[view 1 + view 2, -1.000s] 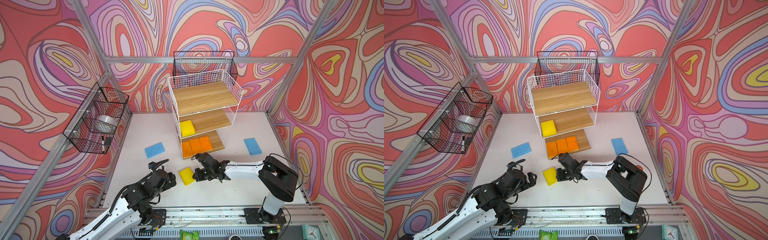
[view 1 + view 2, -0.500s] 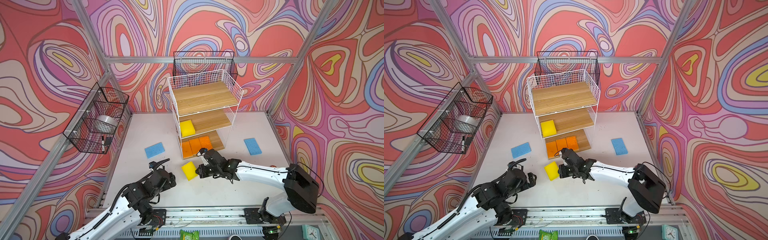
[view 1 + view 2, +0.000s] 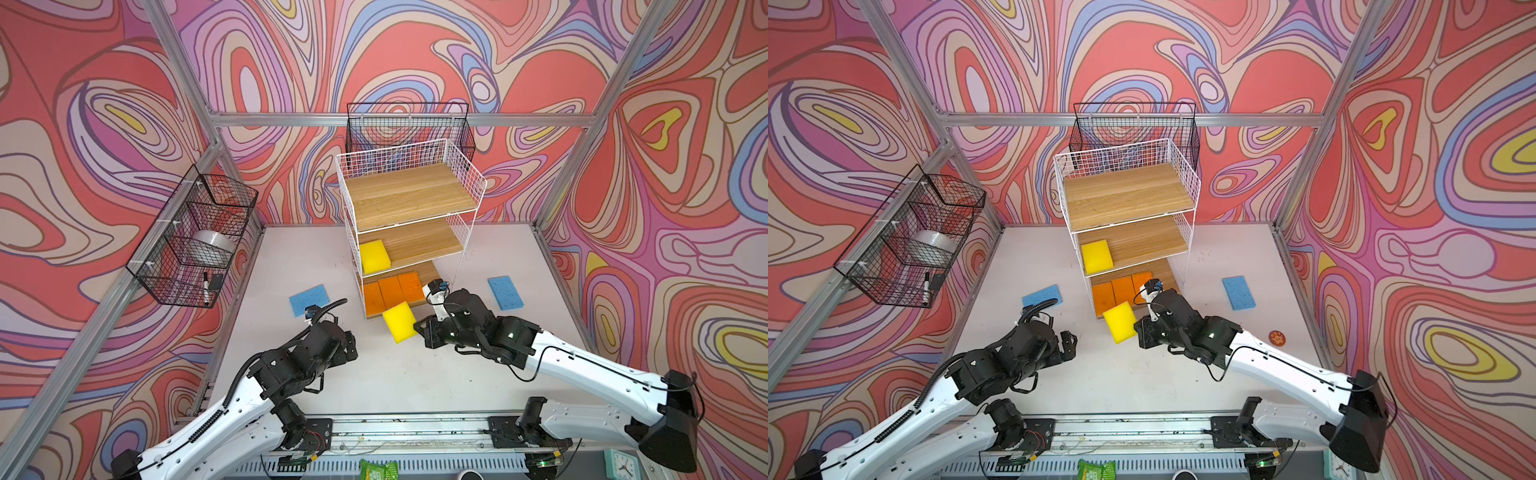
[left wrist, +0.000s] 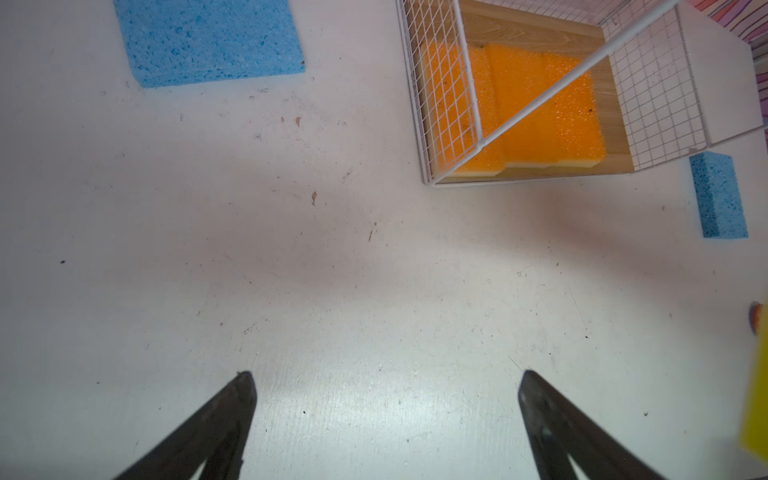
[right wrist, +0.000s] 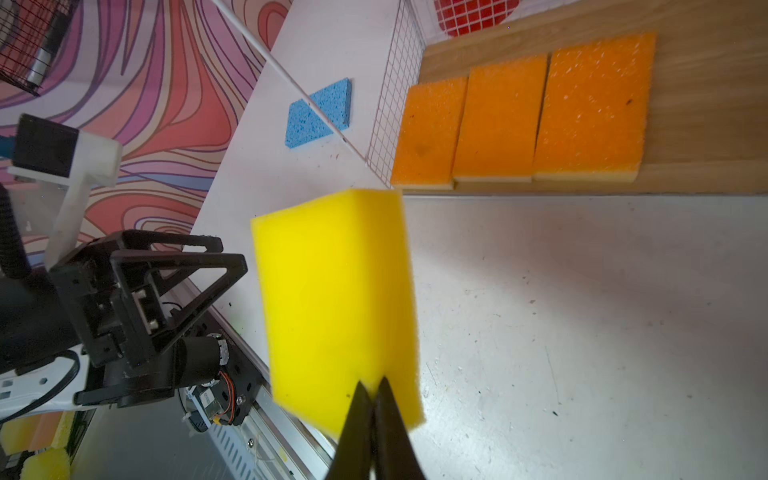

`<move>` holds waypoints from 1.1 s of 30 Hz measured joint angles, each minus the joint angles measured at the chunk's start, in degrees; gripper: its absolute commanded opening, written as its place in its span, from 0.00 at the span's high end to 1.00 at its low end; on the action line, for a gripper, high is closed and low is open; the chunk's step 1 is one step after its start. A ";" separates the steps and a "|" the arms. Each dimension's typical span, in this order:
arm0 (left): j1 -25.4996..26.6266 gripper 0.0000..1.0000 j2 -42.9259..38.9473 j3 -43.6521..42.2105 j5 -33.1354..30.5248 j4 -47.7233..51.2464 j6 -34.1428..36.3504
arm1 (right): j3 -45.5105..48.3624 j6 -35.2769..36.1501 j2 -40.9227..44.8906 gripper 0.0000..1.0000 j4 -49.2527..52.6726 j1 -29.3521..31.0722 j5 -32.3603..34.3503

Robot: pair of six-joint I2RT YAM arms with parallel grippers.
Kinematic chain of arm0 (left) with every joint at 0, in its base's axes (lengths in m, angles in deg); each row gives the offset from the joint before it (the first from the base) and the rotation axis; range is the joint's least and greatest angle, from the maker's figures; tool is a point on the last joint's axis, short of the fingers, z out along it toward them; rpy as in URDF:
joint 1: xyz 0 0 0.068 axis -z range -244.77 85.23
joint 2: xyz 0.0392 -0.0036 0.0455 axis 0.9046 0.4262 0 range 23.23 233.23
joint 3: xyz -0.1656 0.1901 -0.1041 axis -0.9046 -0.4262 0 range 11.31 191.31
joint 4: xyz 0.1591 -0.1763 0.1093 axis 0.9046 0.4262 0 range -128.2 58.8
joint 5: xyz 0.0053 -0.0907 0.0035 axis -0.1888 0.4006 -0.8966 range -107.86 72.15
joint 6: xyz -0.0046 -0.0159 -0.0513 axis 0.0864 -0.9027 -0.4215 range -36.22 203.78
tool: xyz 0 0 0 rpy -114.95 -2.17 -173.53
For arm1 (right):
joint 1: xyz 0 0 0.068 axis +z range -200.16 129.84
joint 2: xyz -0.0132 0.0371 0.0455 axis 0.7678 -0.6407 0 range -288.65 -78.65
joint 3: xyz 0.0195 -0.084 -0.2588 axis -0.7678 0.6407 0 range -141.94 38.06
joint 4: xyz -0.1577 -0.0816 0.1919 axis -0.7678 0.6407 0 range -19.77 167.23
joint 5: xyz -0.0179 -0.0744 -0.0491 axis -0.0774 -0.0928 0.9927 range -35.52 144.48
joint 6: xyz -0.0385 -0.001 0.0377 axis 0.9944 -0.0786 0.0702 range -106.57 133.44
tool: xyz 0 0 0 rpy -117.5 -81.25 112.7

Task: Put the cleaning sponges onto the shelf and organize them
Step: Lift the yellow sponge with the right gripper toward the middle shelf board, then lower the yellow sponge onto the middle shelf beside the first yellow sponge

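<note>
Riskily, the right gripper (image 5: pixel 372 384) is squeezing the yellow sponge (image 5: pixel 332 299) by one edge only, so it may slip before the shelf (image 3: pixel 411 195); the left gripper (image 4: pixel 385 374) is gaping empty.

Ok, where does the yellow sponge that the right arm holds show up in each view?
In a top view: held yellow sponge near centre, just before the row of orange sponges.
In a top view: same spot, a little left of centre.
Left wrist: only a yellow sliver cut off by the frame edge.
Right wrist: fills mid-frame, pinched between shut jaws.
Shared landmark: the three orange sponges, seen in all four.
</note>
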 measured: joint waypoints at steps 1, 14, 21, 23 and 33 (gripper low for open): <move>-0.09 0.00 -0.04 0.31 -0.31 -0.02 0.33 | -0.35 0.35 0.94 1.00 0.72 -0.46 0.42; -0.13 0.00 -0.44 0.76 -1.27 -0.02 1.99 | -8.22 3.08 1.64 1.00 3.93 -7.13 0.46; -0.13 0.00 -1.66 0.63 -1.27 -0.02 1.99 | -11.98 5.16 -1.81 1.00 3.61 -11.28 -1.27; -0.13 0.00 -1.90 0.39 -1.29 -0.02 2.01 | -12.87 5.62 -3.06 1.00 3.23 -12.57 -2.14; -0.52 0.00 -1.68 -1.09 -1.22 -0.07 2.62 | -16.61 7.28 -8.20 1.00 -0.07 -14.84 -5.92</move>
